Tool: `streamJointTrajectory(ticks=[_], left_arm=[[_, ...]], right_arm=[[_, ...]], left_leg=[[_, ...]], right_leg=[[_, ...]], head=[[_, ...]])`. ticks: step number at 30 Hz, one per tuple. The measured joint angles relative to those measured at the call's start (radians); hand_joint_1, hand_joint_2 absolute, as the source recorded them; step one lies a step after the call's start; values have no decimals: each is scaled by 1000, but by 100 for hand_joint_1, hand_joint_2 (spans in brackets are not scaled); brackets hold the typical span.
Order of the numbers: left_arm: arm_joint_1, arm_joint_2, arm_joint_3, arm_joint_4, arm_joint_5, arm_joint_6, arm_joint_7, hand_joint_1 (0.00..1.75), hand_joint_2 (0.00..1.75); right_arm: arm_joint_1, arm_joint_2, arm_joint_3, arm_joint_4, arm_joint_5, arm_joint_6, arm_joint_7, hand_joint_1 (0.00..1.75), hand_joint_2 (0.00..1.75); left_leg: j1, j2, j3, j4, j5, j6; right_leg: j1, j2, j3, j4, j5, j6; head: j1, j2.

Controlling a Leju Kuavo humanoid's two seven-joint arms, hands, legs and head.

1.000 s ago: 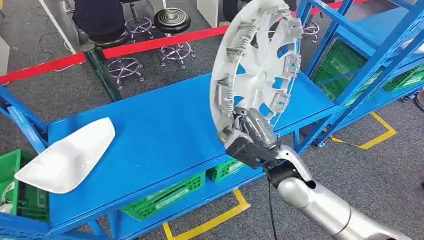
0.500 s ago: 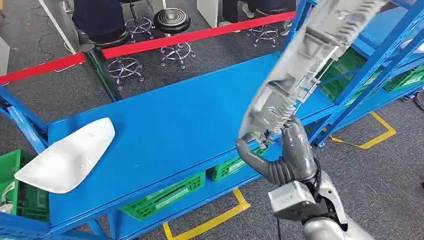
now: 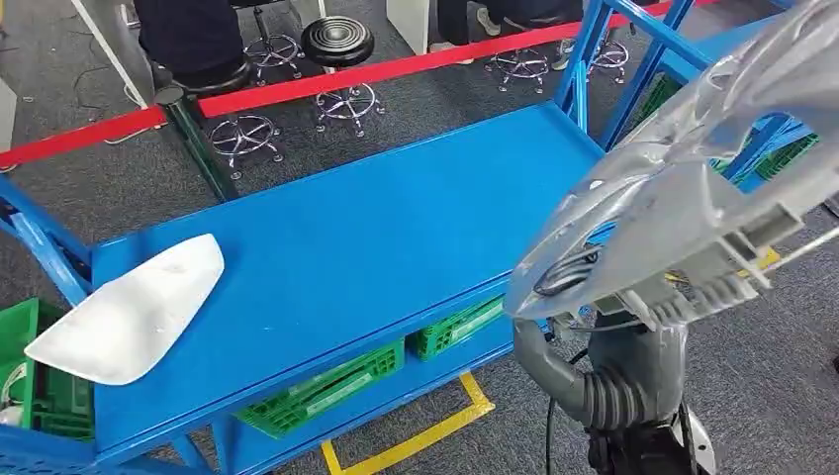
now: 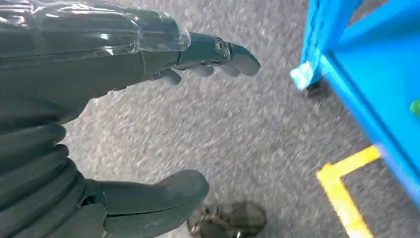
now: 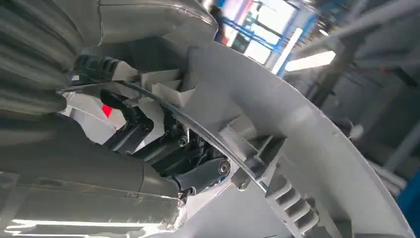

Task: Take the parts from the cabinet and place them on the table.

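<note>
The right hand [image 3: 618, 371] pointed up, gripping the round silver plastic wheel cover [image 3: 683, 198] above it. The left hand [image 4: 99, 124] hung loose, fingers apart, holding nothing.

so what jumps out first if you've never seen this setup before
The big silver wheel cover looms closest to the head camera at the right, held up by the right hand over the near right end of the bright blue table. A white curved part lies at the table's left end. The left hand hangs over grey carpet, fingers spread, holding nothing.
</note>
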Motion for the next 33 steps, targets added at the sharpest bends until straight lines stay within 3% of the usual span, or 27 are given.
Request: streamJointTrajectory(ticks=[6,13,17,24,33], left_arm=[[-3,39,11,0,-4,2,-93,0,175],[-5,58,25,0,-6,1,-100,0,175],[-6,63,26,0,-8,0,-71,0,175],[-6,68,43,0,-45,-20,32,0,175],[-6,63,50,2,-45,-22,38,0,175]], right_arm=[[52,62,11,0,20,-4,-107,175,175],[119,146,-9,-3,97,-13,-124,175,175],[141,176,-15,-3,98,-13,-131,175,175],[194,238,-48,-3,107,-13,-177,175,175],[208,269,-72,-8,78,-12,-169,175,175]], left_leg=[[0,0,1,-1,0,0],[0,1,2,-3,0,-1],[0,-1,1,-3,0,-1],[0,-3,1,-3,0,-1],[-3,-2,1,-1,-1,-1]], right_leg=[[0,1,0,0,0,-1],[0,2,0,0,-1,-1],[0,2,0,0,-1,-1],[0,2,0,0,-1,-2],[-2,2,0,-1,0,0]], head=[[-1,0],[-1,0],[0,0],[0,0],[-1,0]])
